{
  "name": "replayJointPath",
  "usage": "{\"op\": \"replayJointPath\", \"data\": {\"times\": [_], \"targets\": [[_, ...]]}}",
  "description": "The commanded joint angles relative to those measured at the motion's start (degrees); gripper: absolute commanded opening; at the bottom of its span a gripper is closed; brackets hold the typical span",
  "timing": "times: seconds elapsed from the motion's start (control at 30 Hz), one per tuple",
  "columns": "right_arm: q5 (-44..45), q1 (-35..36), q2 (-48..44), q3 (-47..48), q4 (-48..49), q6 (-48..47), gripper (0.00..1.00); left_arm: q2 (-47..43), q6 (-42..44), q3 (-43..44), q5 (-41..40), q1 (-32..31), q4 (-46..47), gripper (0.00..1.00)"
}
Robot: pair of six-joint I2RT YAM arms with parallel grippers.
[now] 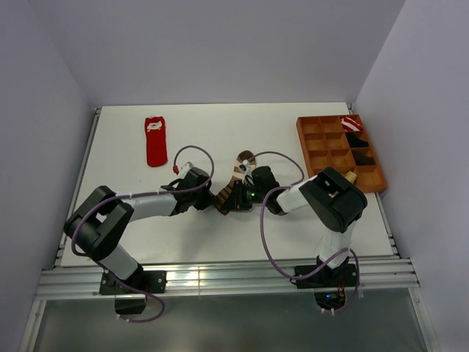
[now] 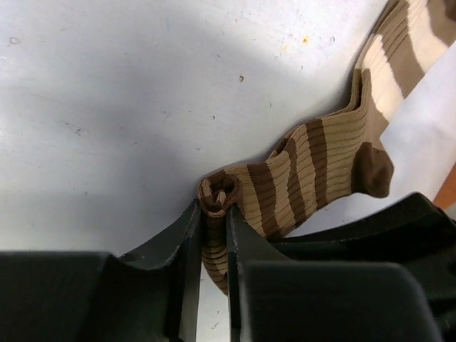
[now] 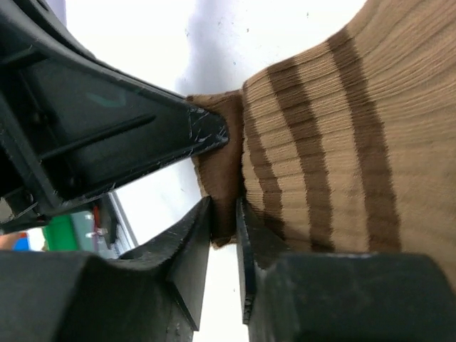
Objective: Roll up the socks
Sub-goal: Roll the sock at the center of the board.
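brown-and-tan striped fabric sock (image 1: 238, 174) lies mid-frame on the white desk (image 1: 220, 125), its rolled end pinched by both left claw (image 2: 214, 214) and right claw (image 3: 224, 214), likely to keep the coil tight.

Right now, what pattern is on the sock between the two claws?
Brown and tan stripes on the sock; the left wrist view shows it best.

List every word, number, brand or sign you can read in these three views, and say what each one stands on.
No text can be read in any view.
White mark on the red sock: too small to tell whether it is lettering.
Green and blue shapes at the edge of the right wrist view: blurred, unreadable.
Striped sock and orange tray: no print shows.
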Motion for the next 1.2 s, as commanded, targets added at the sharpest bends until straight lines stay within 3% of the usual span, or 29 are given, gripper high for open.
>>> {"op": "replayJointPath", "data": {"times": [0.0,0.2,0.47,0.73,1.17], "targets": [[6.1,1.3,-3.8,-2.0,-6.9,-4.9,0.31,3.2,2.6,1.8,-3.0,-0.8,-12.8,0.17],[19.8,5.7,-13.3,-3.0,-11.4,-10.8,0.4,4.1,6.3,9.8,-6.1,-1.6,-22.6,0.02],[43.1,18.0,-22.7,-3.2,-14.5,-19.8,0.45,7.2,12.4,17.9,-7.4,-2.0,-33.4,0.01],[56.7,29.3,-18.1,-1.3,-11.9,-26.6,0.46,10.1,15.9,22.8,-6.1,-2.0,-36.7,0.01],[70.0,37.9,-7.4,7.7,-12.4,-35.3,0.49,10.7,16.6,23.7,-4.9,-2.1,-37.2,0.01]]}}
